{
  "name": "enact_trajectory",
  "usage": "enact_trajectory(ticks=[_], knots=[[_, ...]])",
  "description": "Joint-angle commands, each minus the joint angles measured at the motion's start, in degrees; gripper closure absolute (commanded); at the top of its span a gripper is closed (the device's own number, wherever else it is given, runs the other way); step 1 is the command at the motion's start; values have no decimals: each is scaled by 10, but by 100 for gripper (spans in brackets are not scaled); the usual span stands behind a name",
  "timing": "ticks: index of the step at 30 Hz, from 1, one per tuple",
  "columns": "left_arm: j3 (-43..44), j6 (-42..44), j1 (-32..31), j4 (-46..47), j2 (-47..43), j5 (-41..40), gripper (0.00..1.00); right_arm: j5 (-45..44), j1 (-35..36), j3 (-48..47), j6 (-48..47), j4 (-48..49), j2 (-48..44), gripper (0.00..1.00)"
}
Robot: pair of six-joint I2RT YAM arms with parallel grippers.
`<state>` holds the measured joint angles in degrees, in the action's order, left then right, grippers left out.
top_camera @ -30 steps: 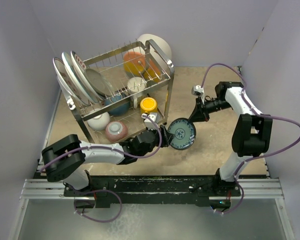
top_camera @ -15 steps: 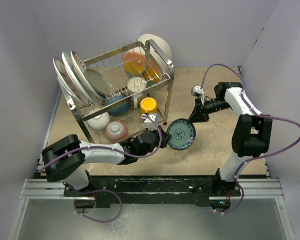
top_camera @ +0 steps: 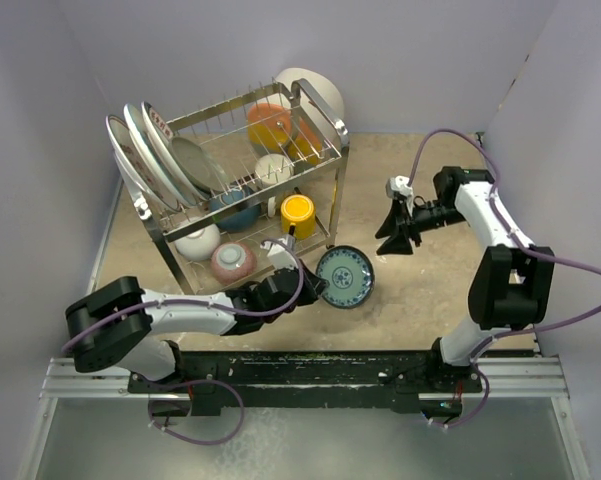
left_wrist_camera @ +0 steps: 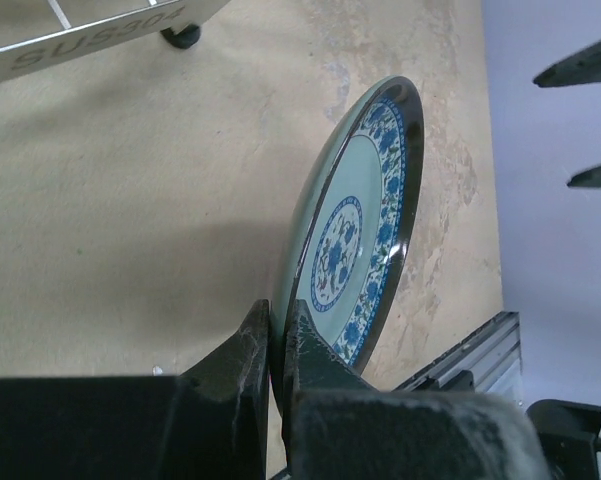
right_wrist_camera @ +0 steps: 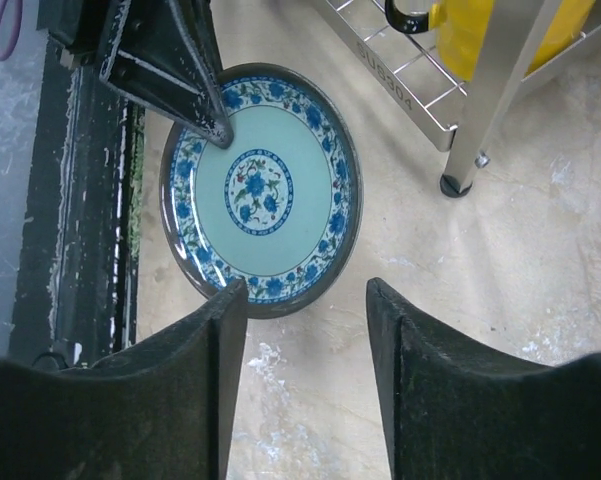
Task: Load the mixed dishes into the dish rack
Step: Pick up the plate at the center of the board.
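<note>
A teal plate [top_camera: 346,277] with a blue flower border is held up off the table just right of the dish rack's [top_camera: 245,180] front leg. My left gripper [top_camera: 317,287] is shut on its lower left rim. In the left wrist view both fingers pinch the plate [left_wrist_camera: 355,225] at the gripper [left_wrist_camera: 280,318]. My right gripper [top_camera: 394,238] is open, apart from the plate and to its right. In the right wrist view the plate [right_wrist_camera: 265,190] lies beyond the spread right gripper [right_wrist_camera: 305,292]. Plates [top_camera: 150,150], a white bowl [top_camera: 195,240], a patterned bowl [top_camera: 233,260], a blue bowl [top_camera: 236,212] and a yellow cup [top_camera: 298,210] sit in the rack.
Orange dishes [top_camera: 275,125] fill the rack's upper right tier, and a large white plate [top_camera: 310,90] leans behind it. The rack's leg [right_wrist_camera: 485,110] and the yellow cup [right_wrist_camera: 480,25] stand close to the plate. Walls close in on three sides.
The right gripper has opened, let go of the teal plate and drawn back very slightly to the right. The left gripper closed on the plate's rim and carried it down and left.
</note>
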<state>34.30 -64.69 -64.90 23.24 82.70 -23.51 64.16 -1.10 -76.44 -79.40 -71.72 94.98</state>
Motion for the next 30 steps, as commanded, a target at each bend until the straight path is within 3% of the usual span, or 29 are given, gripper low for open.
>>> enact_trajectory(ticks=[1, 5, 7, 9, 10, 15, 21, 30], knots=[[6, -117, 0, -60, -46, -7, 100, 38, 3, 23, -78, -18, -40, 43], [23, -178, 0, -144, -59, 15, 100, 51, 3, 59, -149, -21, -71, 26], [26, -195, 0, -163, -64, 25, 100, 61, 3, 68, -169, -22, -87, 17], [23, -232, 0, -176, -66, 31, 100, 70, 3, 84, -196, -23, -101, 2], [21, -241, 0, -175, -67, 34, 100, 74, 3, 95, -217, -24, -110, 0], [0, -284, 0, -171, -76, 38, 100, 71, 4, 180, -391, -19, -164, 0], [-39, -345, 0, -132, -88, 49, 100, 37, 25, 251, -493, -6, -201, 0], [-62, -401, 5, -112, -94, 52, 100, -34, 92, 358, -401, 200, -304, 7]])
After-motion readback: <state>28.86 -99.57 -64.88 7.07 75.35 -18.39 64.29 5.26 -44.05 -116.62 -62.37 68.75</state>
